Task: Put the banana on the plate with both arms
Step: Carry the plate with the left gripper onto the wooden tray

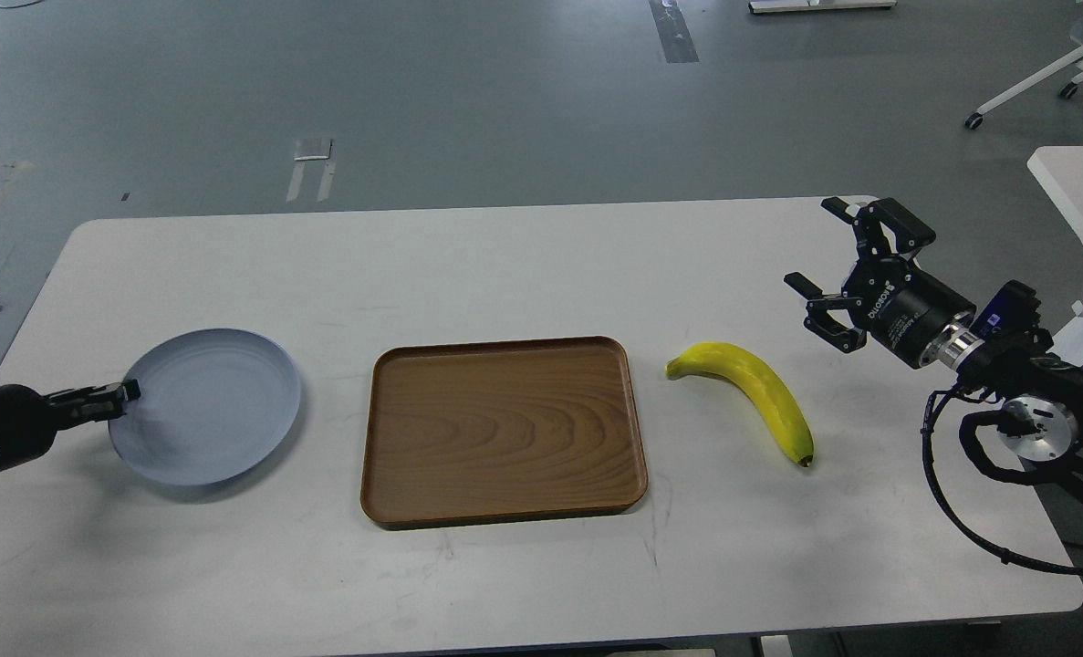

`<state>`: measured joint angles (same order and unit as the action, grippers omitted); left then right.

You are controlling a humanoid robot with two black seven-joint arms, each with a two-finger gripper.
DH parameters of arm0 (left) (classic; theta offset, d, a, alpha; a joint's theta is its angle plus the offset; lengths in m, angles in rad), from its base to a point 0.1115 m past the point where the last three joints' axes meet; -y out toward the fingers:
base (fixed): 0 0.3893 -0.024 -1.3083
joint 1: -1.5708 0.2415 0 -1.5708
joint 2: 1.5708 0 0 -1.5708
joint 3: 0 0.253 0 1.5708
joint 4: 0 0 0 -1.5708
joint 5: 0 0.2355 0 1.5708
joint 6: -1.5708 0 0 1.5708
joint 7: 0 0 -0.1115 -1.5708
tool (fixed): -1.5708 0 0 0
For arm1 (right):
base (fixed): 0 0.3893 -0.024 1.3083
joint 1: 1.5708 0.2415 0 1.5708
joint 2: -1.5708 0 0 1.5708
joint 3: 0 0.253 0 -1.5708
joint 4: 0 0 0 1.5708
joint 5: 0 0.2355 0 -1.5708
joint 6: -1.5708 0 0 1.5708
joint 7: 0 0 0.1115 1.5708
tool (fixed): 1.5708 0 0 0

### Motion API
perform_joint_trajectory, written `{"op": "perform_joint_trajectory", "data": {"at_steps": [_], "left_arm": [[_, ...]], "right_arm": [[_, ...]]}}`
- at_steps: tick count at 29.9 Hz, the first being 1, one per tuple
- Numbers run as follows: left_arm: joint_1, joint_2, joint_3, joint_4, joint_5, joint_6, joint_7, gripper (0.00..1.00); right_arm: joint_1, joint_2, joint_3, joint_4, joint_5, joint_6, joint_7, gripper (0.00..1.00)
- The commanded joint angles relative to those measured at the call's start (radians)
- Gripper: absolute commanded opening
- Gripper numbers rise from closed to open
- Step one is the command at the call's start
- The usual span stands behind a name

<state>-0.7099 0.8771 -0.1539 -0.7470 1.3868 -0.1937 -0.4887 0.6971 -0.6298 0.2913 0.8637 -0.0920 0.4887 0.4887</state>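
Left hand (126, 392): fingers pinched on the rim of the plate (217, 411), plate tilted.
Right hand (824, 251): fingers spread, raised beside the banana (751, 388), not touching.

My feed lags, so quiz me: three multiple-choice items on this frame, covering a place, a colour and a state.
1. Where does the banana lie?
A. on the plate
B. in the tray
C. on the table, right of the tray

2. What colour is the plate?
A. pale blue-grey
B. red
C. black

3. How is the right gripper?
A. shut on the banana
B. open, holding nothing
C. out of view

Answers:
1 C, it rests on the white table beside the wooden tray.
2 A, its surface shows that tint.
3 B, its fingers are spread, clear of the banana.
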Motion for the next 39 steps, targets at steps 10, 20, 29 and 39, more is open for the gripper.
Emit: {"op": "perform_joint_trajectory", "data": {"at_steps": [10, 20, 29, 39], "left_arm": [[-0.250, -0.004, 0.001, -0.251, -0.017, -0.145, 0.000, 0.00], [-0.289, -0.300, 0.017, -0.218, 0.153, -0.145, 0.000, 0.00], [-0.292, -0.473, 0.089, -0.034, 0.152, -0.145, 0.000, 0.00], [-0.280, -0.541, 0.111, 0.000, 0.152, -0.147, 0.000, 0.00]], "right_arm": [[0.002, -0.001, -0.001, -0.017, 0.000, 0.000, 0.000, 1.00], [0.005, -0.015, 0.034, -0.087, 0.002, 0.000, 0.000, 1.00], [0.005, -0.024, 0.040, -0.130, 0.002, 0.000, 0.000, 1.00], [0.005, -0.019, 0.042, -0.130, 0.002, 0.000, 0.000, 1.00]]}}
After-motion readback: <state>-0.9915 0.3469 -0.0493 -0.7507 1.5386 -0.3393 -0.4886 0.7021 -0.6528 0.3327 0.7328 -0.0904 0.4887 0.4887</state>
